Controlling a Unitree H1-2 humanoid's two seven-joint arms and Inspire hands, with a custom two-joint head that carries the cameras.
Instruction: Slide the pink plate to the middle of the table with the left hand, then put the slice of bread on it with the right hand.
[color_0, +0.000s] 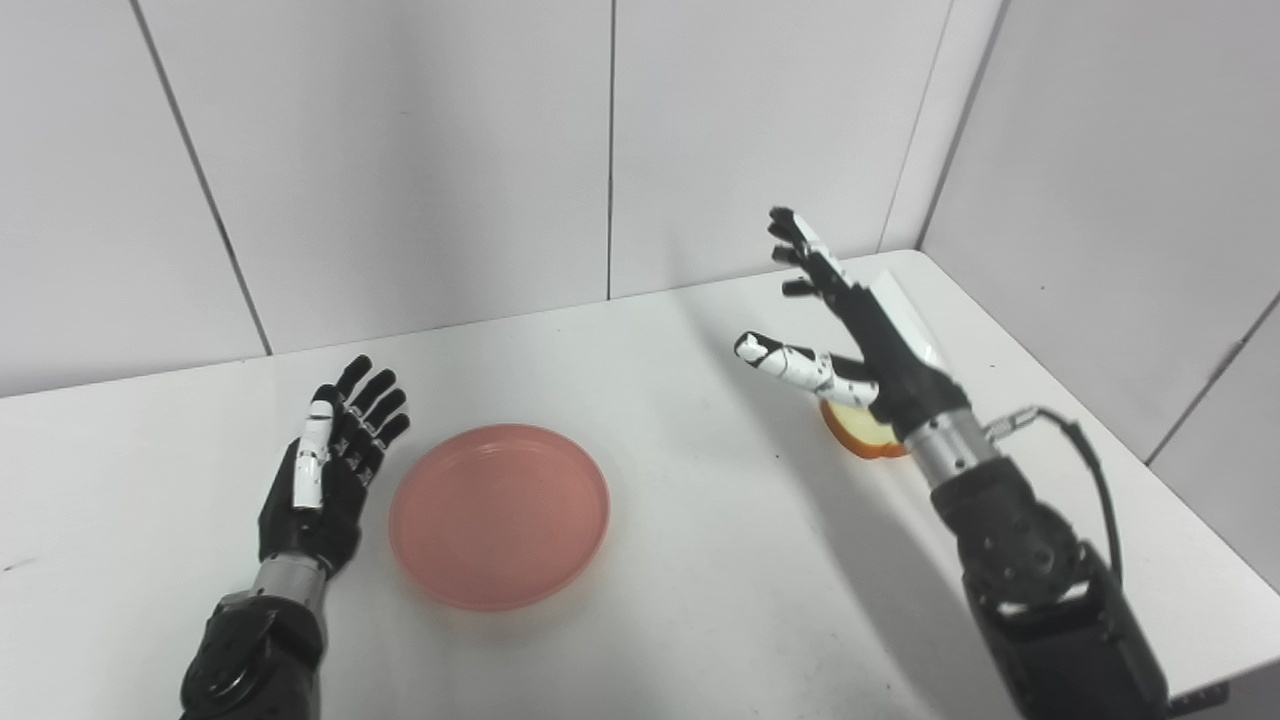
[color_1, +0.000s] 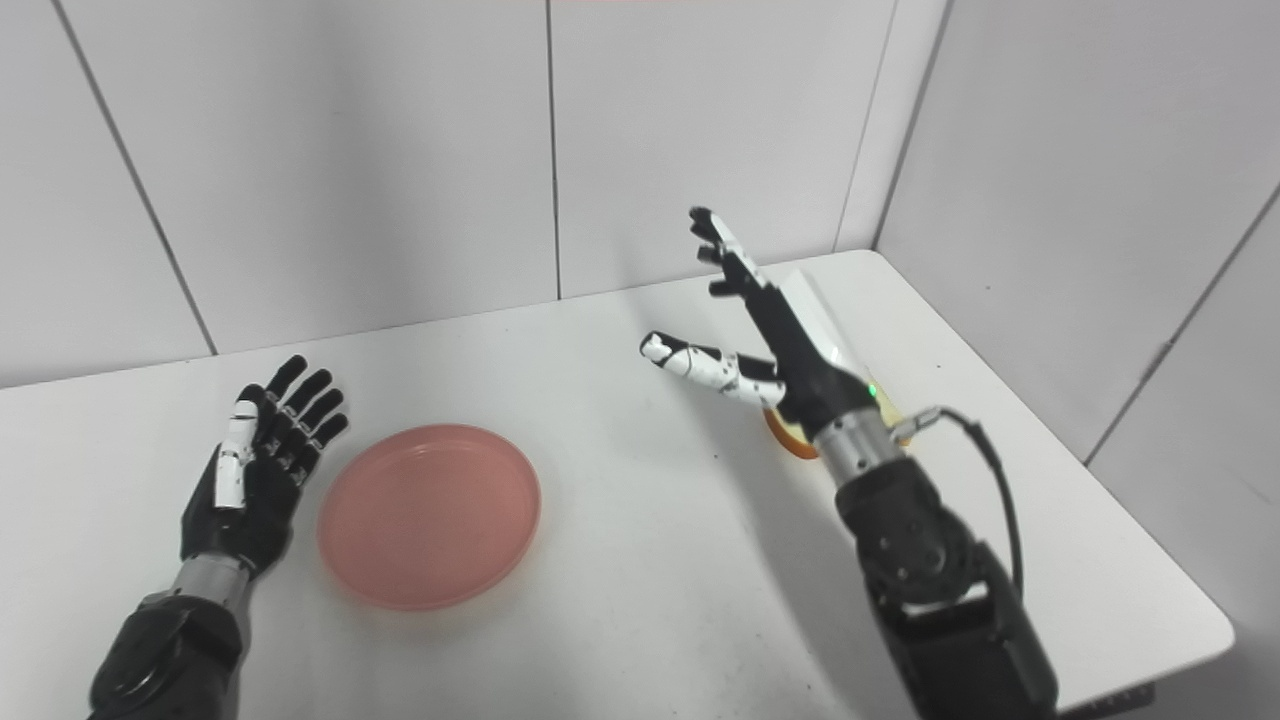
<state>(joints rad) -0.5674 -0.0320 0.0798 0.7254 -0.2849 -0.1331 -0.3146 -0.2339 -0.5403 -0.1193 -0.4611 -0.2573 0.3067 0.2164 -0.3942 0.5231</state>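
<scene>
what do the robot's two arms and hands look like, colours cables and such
Both are mostly black. The left hand has black fingers, a white thumb and a silver metal wrist ring above a dark, rounded forearm. The right hand has black fingers with white patches, a black-speckled white thumb, a white panel on its back and a silver wrist. A black cable loops beside its forearm.

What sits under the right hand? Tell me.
Under the open right hand lies the bread slice, only its near edge showing; the wrist covers the rest.

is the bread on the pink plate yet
No, the pink plate is bare, and the bread lies on the table under the open right hand.
</scene>
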